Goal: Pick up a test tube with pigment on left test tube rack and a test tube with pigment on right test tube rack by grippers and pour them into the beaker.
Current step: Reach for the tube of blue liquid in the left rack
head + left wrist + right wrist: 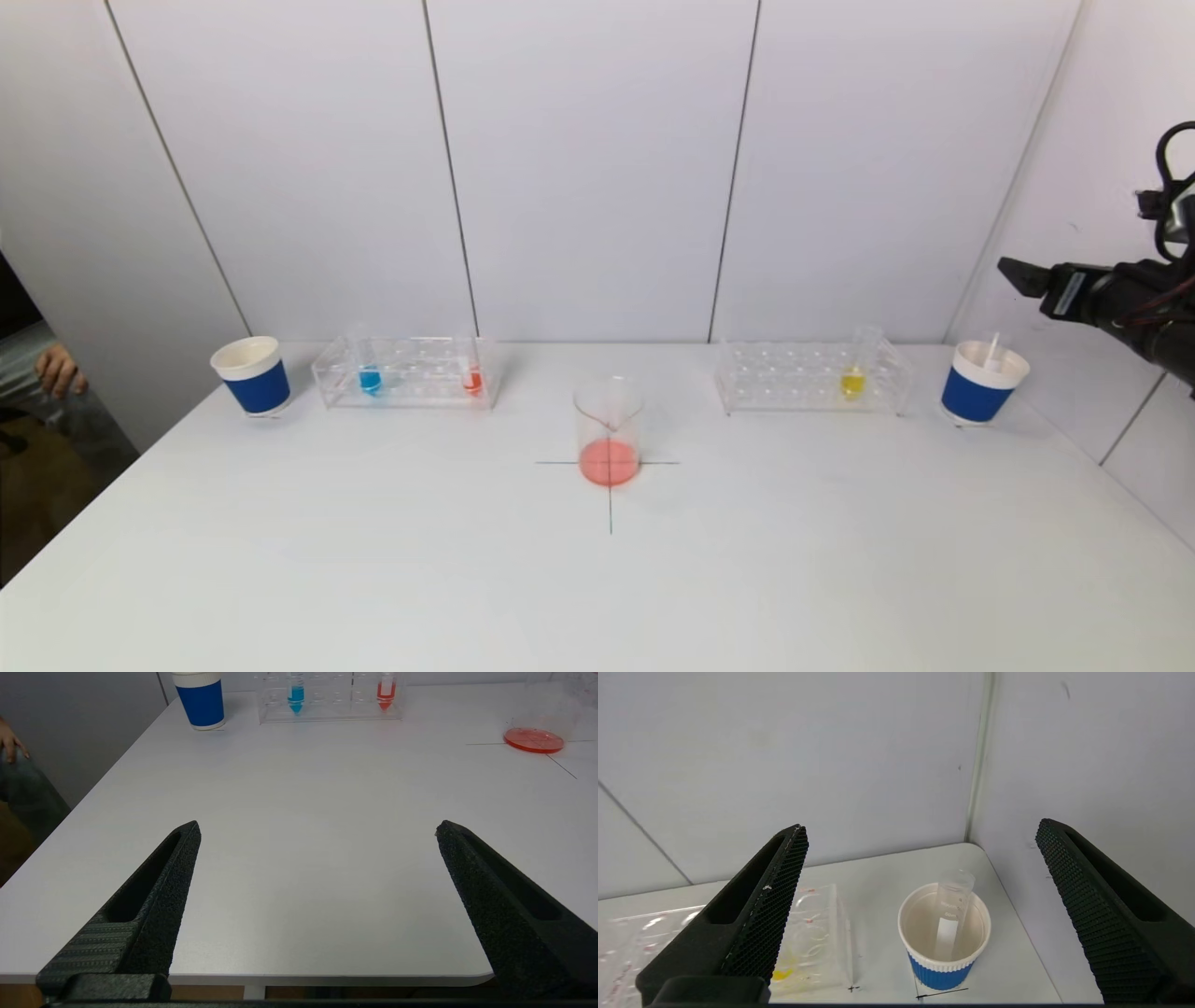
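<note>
Hovering spread and empty above the right cup (pixel 982 385), the right gripper (pixel 920 830) is well clear of it; the left gripper (pixel 317 830) waits, fingers apart.

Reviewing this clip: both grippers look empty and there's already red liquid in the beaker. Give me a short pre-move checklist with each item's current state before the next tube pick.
1. Left gripper open and empty: ok; it is raised at the near table edge.
2. Right gripper open and empty: ok; it is raised above the right cup.
3. Spent tube dropped in the right cup: ok, it leans inside, empty.
4. Pigment tubes available: ok; blue tube and red tube stand in the left rack, yellow tube in the right rack.
5. Beaker upright on the cross mark: ok, with red liquid at the bottom.
6. Left cup contents: cannot tell.
</note>
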Controlling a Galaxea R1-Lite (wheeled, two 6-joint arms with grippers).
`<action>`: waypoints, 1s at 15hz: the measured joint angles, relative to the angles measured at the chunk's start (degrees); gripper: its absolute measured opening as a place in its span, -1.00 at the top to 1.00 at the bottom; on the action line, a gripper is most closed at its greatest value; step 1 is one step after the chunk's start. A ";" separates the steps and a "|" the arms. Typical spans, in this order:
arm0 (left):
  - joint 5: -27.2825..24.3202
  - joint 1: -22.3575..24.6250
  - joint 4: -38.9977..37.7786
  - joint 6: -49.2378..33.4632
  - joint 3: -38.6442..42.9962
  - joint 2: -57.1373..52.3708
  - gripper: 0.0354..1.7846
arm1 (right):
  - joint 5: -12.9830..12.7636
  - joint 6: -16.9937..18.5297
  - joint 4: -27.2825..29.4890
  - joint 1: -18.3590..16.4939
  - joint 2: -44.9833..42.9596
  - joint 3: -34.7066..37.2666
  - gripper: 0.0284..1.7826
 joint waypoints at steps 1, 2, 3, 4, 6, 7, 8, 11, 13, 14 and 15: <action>-0.02 -0.02 0.02 0.00 0.00 0.00 -0.98 | 0.77 0.00 0.94 0.09 -3.22 1.22 -0.99; 0.00 -0.02 0.00 0.00 0.00 0.00 -0.98 | 1.51 -0.05 2.07 0.16 -6.42 2.34 -0.99; 0.00 -0.02 0.02 0.00 0.00 0.00 -0.98 | 2.39 -0.07 3.67 0.38 -10.36 3.63 -0.99; -0.02 -0.05 0.02 0.00 0.00 0.00 -0.98 | 3.24 -0.05 5.18 0.66 -13.64 4.69 -0.99; -0.02 -0.05 0.02 0.00 0.00 0.00 -0.98 | 5.34 -0.05 8.90 1.40 -21.33 6.89 -0.99; 0.00 -0.02 0.00 0.00 0.00 0.00 -0.98 | 6.30 0.02 11.00 1.77 -25.08 7.85 -0.99; -0.05 -0.02 0.02 0.00 0.00 0.00 -0.98 | 7.47 0.15 13.07 2.04 -28.90 8.77 -0.99; -0.02 -0.02 0.00 -0.02 0.00 0.00 -0.98 | 12.87 1.33 20.57 2.23 -41.25 11.22 -0.99; -0.05 0.00 0.00 0.00 0.00 0.00 -0.98 | 16.75 2.99 26.90 2.12 -49.80 12.04 -0.99; -0.05 0.00 0.00 -0.02 0.00 0.00 -0.98 | 18.69 3.51 31.01 2.12 -54.43 12.32 -0.99; -0.02 -0.02 0.02 -0.02 0.00 0.00 -0.98 | 20.66 3.89 35.45 2.15 -59.28 12.48 -0.99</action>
